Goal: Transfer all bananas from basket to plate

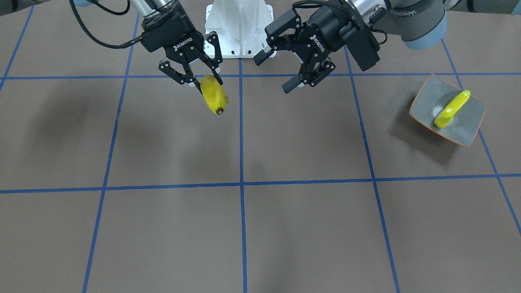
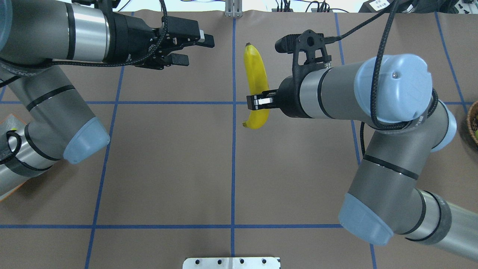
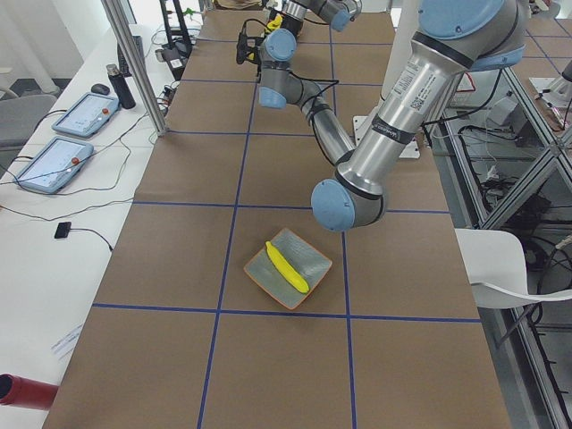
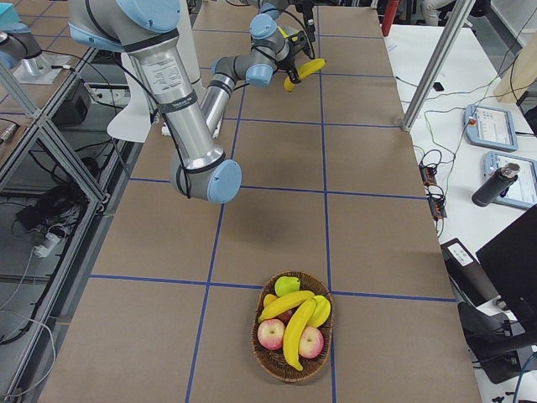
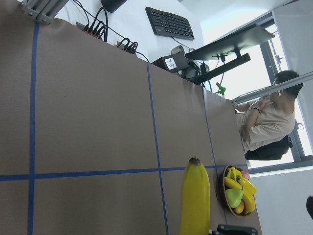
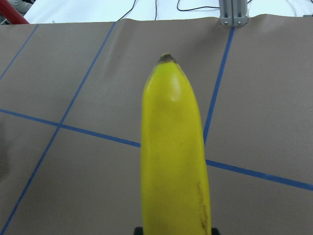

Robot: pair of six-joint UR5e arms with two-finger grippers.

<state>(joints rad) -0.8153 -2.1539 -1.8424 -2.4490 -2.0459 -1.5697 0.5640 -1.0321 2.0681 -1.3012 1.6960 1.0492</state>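
A bright yellow banana (image 2: 255, 74) with a dark tip hangs well apart from the plate (image 1: 427, 106), clamped in the jaws of the right gripper (image 2: 257, 101); a second banana (image 1: 452, 108) lies across the plate. The left gripper (image 1: 273, 73), jaws apart and empty, hovers between the held banana and the plate. Overhead shows only a sliver of the basket (image 2: 472, 123); the right-side view shows bananas (image 4: 295, 326) and apples (image 4: 270, 334) in it.

Two red apples (image 4: 271, 334), green fruit (image 4: 287, 285); keyboard (image 5: 169, 23) on white desk (image 5: 131, 22); seated person (image 5: 266, 120).
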